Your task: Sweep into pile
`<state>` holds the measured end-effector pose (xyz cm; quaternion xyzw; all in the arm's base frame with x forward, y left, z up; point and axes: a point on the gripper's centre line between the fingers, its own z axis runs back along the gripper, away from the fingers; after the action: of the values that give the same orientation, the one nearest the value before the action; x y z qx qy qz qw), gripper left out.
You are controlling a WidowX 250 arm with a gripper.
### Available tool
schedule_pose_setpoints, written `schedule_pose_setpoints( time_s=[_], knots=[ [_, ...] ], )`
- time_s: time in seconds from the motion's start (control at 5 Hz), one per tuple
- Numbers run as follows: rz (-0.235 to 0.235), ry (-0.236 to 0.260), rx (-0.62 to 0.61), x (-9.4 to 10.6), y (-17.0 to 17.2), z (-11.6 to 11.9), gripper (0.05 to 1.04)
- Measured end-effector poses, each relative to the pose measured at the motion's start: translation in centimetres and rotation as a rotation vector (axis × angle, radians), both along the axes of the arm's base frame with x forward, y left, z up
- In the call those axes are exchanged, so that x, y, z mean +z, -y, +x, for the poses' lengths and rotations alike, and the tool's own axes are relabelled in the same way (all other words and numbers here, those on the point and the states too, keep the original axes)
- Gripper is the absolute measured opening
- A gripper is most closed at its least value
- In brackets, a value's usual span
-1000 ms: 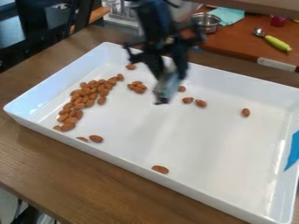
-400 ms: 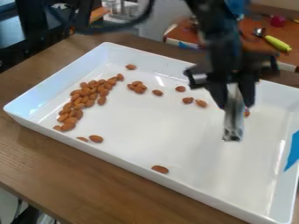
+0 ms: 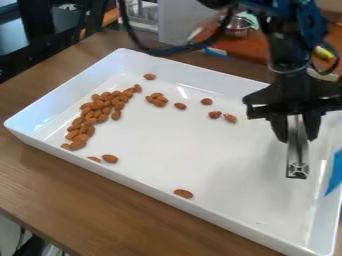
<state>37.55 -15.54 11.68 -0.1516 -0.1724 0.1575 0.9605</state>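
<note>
Gripper (image 3: 298,136) pinches an upright metal bar (image 3: 298,159) over the view's right part of the white tray (image 3: 194,155); almonds (image 3: 101,112) lie clustered toward the left.

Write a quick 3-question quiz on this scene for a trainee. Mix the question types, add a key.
1. True or false: the gripper is pinching a single nut.

2. Multiple choice: where is the largest group of almonds?
A) Toward the image-left end of the tray
B) Toward the image-right end of the tray
C) On the table outside the tray

3. Short answer: is the sweep into one pile finished? Give one visible reason.

Key:
1. False; it holds a metal bar.
2. A.
3. No; several almonds lie apart from the big group, such as the lone almond by the near wall.
</note>
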Motion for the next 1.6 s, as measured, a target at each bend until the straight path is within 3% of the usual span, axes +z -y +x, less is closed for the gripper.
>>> schedule_pose_setpoints(
  time_s=[0.6,0.8,1.0,1.4,1.6],
  knots=[
    [0.059,-0.028,0.043,-2.7,0.6,2.8,0.376],
    [0.058,-0.02,0.034,-2.8,0.2,3.1,0.376],
    [0.045,-0.016,0.05,-2.7,-1.9,4.0,0.376],
    [-0.033,-0.109,0.059,-3.0,-9.5,4.1,0.376],
    [-0.048,-0.125,0.088,-3.0,-13.8,4.0,0.376]
  ],
)
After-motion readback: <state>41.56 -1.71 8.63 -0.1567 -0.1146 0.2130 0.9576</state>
